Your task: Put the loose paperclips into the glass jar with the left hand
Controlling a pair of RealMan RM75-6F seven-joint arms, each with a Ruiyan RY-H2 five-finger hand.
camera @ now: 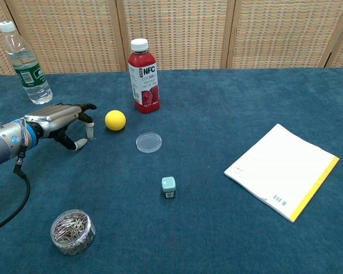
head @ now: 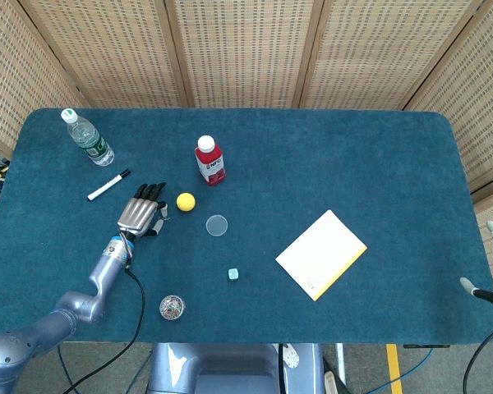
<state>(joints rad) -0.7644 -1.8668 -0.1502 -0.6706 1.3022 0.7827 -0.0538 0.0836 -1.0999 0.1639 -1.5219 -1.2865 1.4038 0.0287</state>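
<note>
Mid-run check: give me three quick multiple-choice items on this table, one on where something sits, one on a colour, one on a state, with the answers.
1. Where is the glass jar of paperclips?
A. at the near left edge of the table
B. beside the notepad
C. behind the red juice bottle

2. What colour is the ball?
A. green
B. yellow
C. white

3. What is the left hand doing?
A. gripping the jar
B. holding the marker
C. holding nothing, fingers spread, near the ball

Answers:
1 A: in both views the jar stands near the front edge, on the left.
2 B: it is plainly yellow in both views.
3 C: the fingers reach toward the ball with nothing between them.
</note>
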